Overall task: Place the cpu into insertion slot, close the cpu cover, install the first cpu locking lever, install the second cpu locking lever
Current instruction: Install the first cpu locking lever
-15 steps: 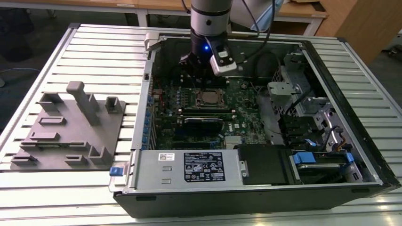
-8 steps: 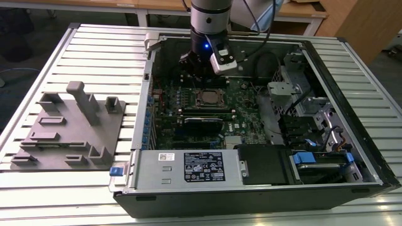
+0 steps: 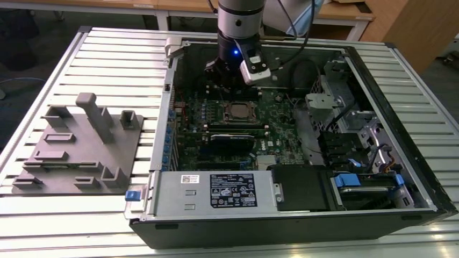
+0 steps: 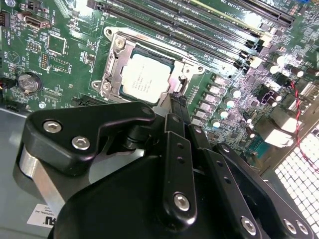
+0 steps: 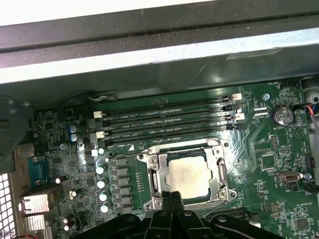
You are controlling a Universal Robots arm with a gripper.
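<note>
The black gripper [image 5: 172, 199], closed tight on nothing, hovered beside the insertion slot [image 3: 239, 112]. On the exterior view's left lay a grey moulded fixture [image 3: 79, 150]; rightward, an open metal computer case [image 3: 287, 234] held the green motherboard [image 3: 283, 126], its dull square cpu [image 5: 192, 177] seated within the silvery cpu cover [image 5: 220, 172].

I see the cpu [image 5: 192, 177], a flat square chip with a dull silver top, lying level in the insertion slot [image 3: 241, 121]. The cpu cover [image 5: 158, 174], a thin silvery frame, lies flat down around it, and the chip's top shows through its window. In the exterior view the slot sits toward 12 o'clock from the middle of the green motherboard [image 3: 283, 124].
</note>
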